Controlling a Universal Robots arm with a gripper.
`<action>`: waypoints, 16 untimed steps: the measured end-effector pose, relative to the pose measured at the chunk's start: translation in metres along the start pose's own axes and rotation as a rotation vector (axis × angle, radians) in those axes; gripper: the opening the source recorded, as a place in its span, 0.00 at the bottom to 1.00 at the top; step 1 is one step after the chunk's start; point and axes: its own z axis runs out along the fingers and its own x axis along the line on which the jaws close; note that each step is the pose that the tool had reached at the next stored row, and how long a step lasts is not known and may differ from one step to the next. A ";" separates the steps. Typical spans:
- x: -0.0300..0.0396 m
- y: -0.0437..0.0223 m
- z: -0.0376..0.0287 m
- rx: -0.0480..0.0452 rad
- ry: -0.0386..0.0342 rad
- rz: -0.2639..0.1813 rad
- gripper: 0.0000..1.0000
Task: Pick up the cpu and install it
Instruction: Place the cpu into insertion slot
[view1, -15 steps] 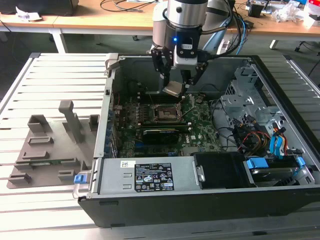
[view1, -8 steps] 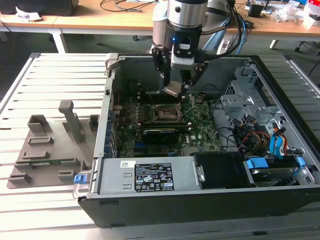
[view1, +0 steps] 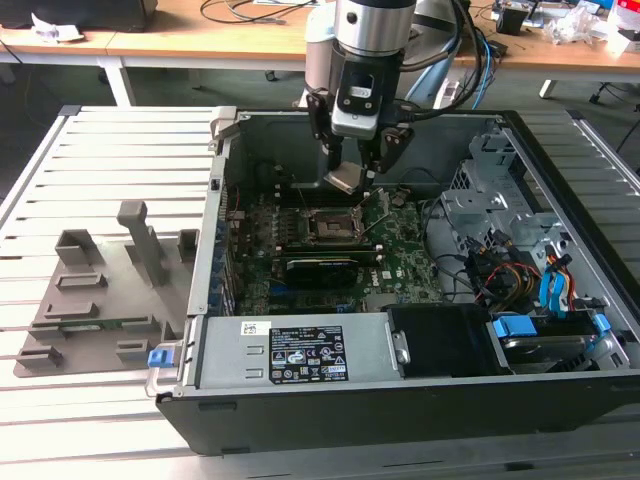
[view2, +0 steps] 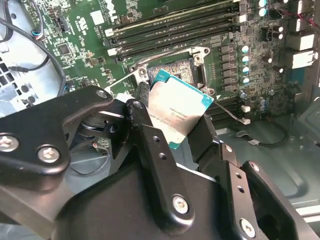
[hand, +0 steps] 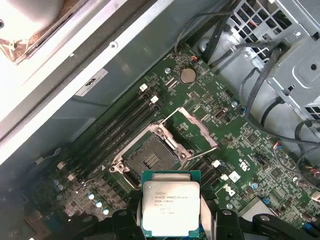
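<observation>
- While the arm hangs over the open computer case (view1: 300, 352), the gripper (view2: 180, 131) is clenched on the cpu (view2: 177, 107), with one black metal finger (view2: 150, 142) bolted with round screws on each side of it.
- The cpu is a flat, near-square chip with a dull silver-grey metal lid with fine print, on a thin green board that shows as a border. It has no marked long axis.
- Its lidded face is turned toward both wrist views. In the exterior view it hangs tilted, above the board and clear of it.
- The chip's held edge is cut off between the fingers in the first wrist view, and its underside is hidden.
- Below it lies the socket (hand: 150, 160), a black square well in a bright metal frame. Its hinged load plate (hand: 197, 131) is swung open beside it. The contacts inside are too fine to make out.
- In the first wrist view the chip's edges sit turned against the socket's outline.
- Around the socket spreads the green motherboard (hand: 235, 137), with long black memory slots (hand: 125, 120) and a round coin cell (hand: 188, 75).
- Farther off, a perforated grey drive cage (view1: 480, 205) and loose cables fill the case toward the exterior view's right.
- The case rests on a slatted pale table (view1: 100, 150), and a grey moulded fixture (view1: 100, 290) lies at the exterior view's left.
</observation>
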 end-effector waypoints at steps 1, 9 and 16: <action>0.0000 0.0000 0.0000 0.0001 0.0001 0.006 0.55; 0.0000 0.0000 0.0000 0.0002 0.0014 0.080 0.55; 0.0000 0.0000 0.0001 0.0003 0.0026 0.141 0.55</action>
